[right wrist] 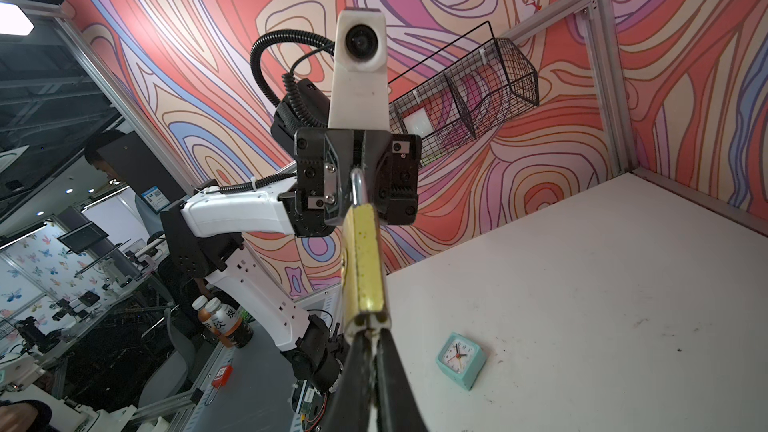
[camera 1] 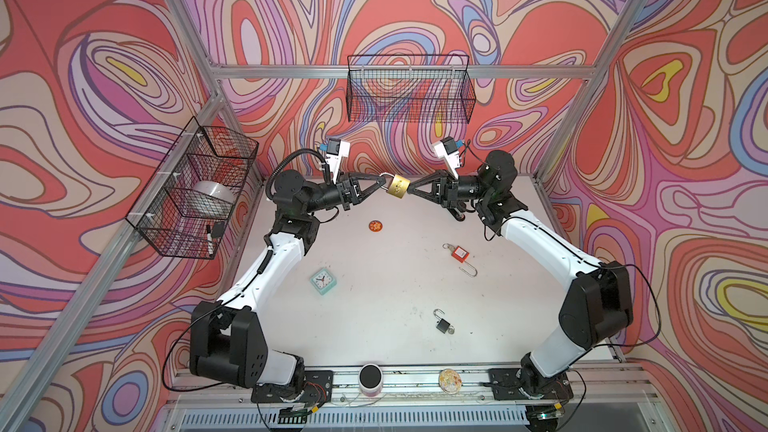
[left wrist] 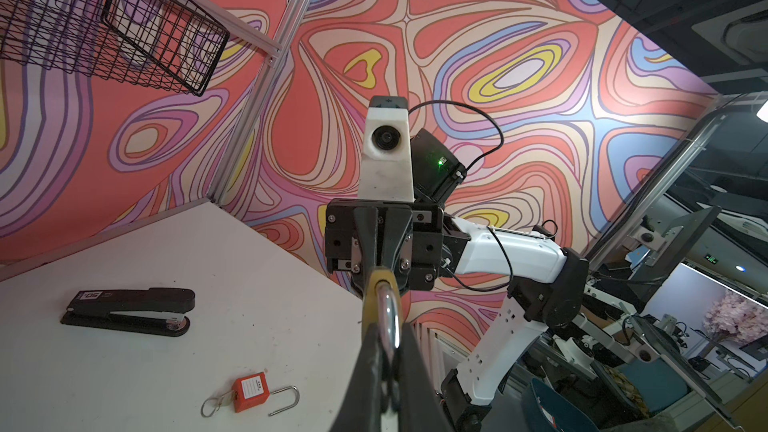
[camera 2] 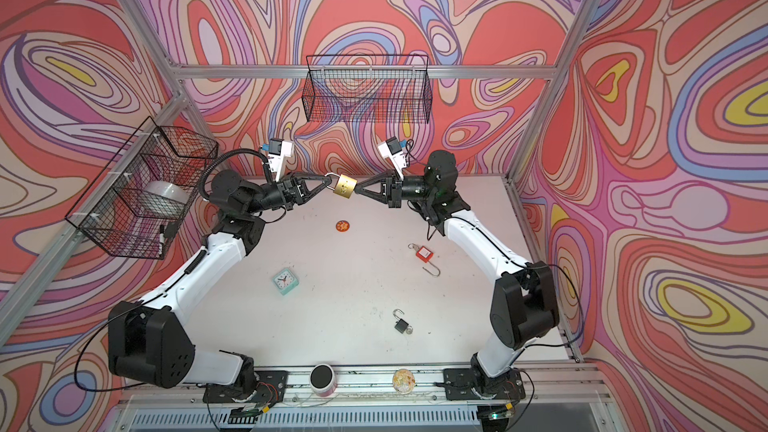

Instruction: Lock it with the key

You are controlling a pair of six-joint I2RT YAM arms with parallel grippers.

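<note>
Main danger from here: twisting with the right claw (camera 1: 410, 189) and turning the whole brass padlock (camera 1: 398, 187) instead of only the cylinder, because held on the other side just by the thin round shackle (left wrist: 388, 317), easy to rotate or slide between the fingers. Also possible: slipping off at the keyhole end, given so little to bite on there, or pulling the body away from the shackle instead of pressing it home, so ending with the lock not closed. After a slip, straight down to the table (camera 1: 395, 268), well below. Pinching the shackle with the left claw (camera 1: 381, 183), clear in the left wrist view. Pressed fully together on the right, touching the bottom end of the padlock body with the tips, as shown in the right wrist view. No key visible in any view; probably hidden between those tips, but impossible to confirm. Holding the padlock in the air, roughly level, directly between the two claws and in line with both, above the far part of the table in both top views.
</note>
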